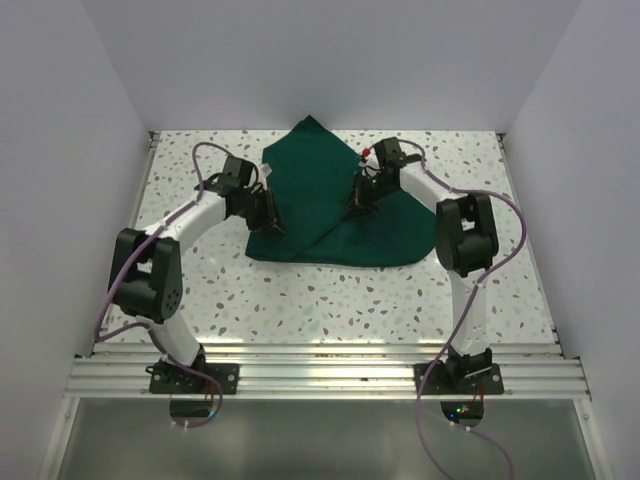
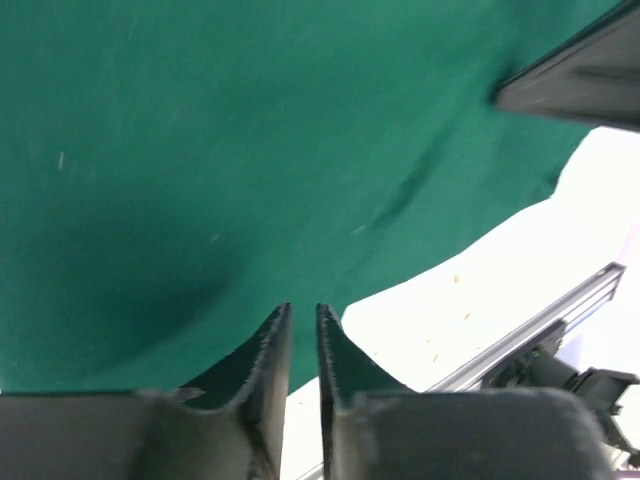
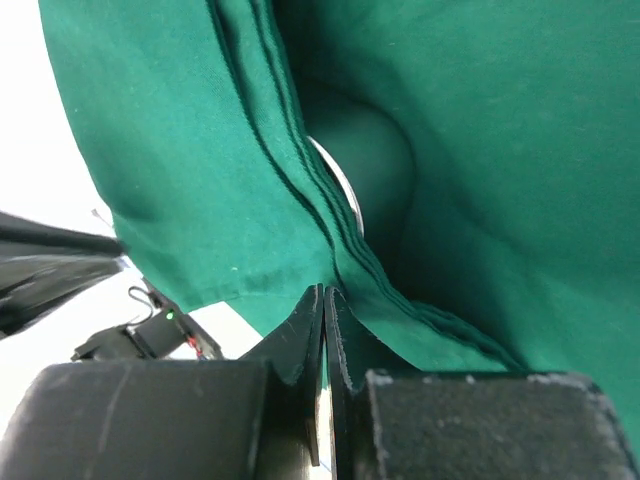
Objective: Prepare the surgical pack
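Jaws: right gripper (image 3: 324, 300) clenched on drape (image 1: 320, 170) fold; left gripper (image 2: 303, 315), 9 o'clock edge, hold unclear. Uneven pull could reopen wrap.

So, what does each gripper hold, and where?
Right gripper pinches the green drape at its folded edge; left gripper is at the drape's rim, hold unclear.

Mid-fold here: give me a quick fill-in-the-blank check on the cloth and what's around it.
The dark green cloth drape lies on the speckled ____. The left hand is at the drape's ____ edge in the top view. A curved silvery edge peeks from under the drape's fold in the ____ wrist view. Missing words: table; left; right.
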Motion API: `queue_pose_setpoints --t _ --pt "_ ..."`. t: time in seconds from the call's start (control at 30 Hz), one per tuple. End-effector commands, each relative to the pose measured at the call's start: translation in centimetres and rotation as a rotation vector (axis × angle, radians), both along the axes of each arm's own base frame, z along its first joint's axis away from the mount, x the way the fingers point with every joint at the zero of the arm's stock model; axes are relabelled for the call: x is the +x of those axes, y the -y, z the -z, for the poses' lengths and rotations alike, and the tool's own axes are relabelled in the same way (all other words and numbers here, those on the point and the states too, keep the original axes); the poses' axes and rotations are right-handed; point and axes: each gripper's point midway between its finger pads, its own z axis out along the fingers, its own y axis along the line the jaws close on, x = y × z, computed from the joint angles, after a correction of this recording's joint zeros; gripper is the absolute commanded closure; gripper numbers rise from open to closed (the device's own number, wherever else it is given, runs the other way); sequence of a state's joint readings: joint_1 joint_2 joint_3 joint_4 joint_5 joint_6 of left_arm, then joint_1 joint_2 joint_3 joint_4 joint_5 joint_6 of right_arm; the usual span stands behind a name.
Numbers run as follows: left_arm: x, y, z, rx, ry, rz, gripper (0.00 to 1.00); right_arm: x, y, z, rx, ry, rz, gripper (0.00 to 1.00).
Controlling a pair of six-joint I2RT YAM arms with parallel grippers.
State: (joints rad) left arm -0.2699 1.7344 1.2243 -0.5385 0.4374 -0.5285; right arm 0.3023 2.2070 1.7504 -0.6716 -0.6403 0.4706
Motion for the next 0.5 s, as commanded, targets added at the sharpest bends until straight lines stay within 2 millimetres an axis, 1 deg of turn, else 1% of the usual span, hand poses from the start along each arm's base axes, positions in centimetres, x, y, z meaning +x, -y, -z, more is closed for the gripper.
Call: queue_pose_setpoints --t 0.0,0.03,0.07,0.1,0.13,0.17,0.2,0.23,0.27,0.3,0.33,0.37,0.4,0.43,0.47 --pt "2.7 1.5 -5.8 -0.058 0.176 0.034 0.79 1.9 3.1 -4.9 -0.066 0.125 0.062 0.97" --pt "2.8 1.9 -6.0 -0.073 0.176 0.035 0.73 2.0 4.1 -5.1 -0.094 0.124 0.084 0.95" --pt "3.3 2.5 -6.2 -0.090 0.191 0.040 0.72 2.7 6.2 -5.0 -0.145 0.140 0.138 0.94" --pt "3.2 3.3 -6.5 -0.110 0.198 0.059 0.70 2.8 7.5 -5.8 -0.174 0.161 0.171 0.91" --pt "3.3 3.8 -6.5 -0.125 0.202 0.063 0.67 2.7 9.2 -5.5 -0.231 0.153 0.214 0.87" --pt "3.7 4.5 -6.5 -0.142 0.214 0.073 0.66 3.0 11.6 -5.6 -0.277 0.152 0.273 0.74" --pt "3.5 5.5 -6.7 -0.164 0.219 0.097 0.64 2.8 14.0 -5.6 -0.347 0.154 0.328 0.69" --pt "3.6 6.0 -6.7 -0.168 0.228 0.105 0.63 2.8 15.4 -5.7 -0.373 0.159 0.362 0.64" --pt "4.2 6.7 -6.7 -0.174 0.244 0.116 0.63 2.9 17.7 -5.7 -0.401 0.158 0.415 0.55" --pt "4.1 7.7 -6.6 -0.176 0.249 0.137 0.63 2.4 19.5 -4.6 -0.458 0.138 0.455 0.51" --pt "4.6 8.3 -6.0 -0.175 0.252 0.145 0.64 2.3 20.7 -4.8 -0.468 0.143 0.488 0.46" --pt "5.0 9.0 -6.2 -0.181 0.267 0.153 0.66 2.1 22.2 -4.6 -0.476 0.129 0.522 0.43" --pt "5.0 9.8 -6.1 -0.187 0.273 0.167 0.68 1.6 23.5 -3.8 -0.485 0.103 0.549 0.37" --pt "5.5 10.5 -5.5 -0.191 0.272 0.168 0.69 1.6 24.2 -3.8 -0.487 0.111 0.569 0.36" --pt "5.9 10.9 -5.7 -0.196 0.285 0.171 0.69 1.5 25.2 -3.4 -0.493 0.108 0.587 0.34"
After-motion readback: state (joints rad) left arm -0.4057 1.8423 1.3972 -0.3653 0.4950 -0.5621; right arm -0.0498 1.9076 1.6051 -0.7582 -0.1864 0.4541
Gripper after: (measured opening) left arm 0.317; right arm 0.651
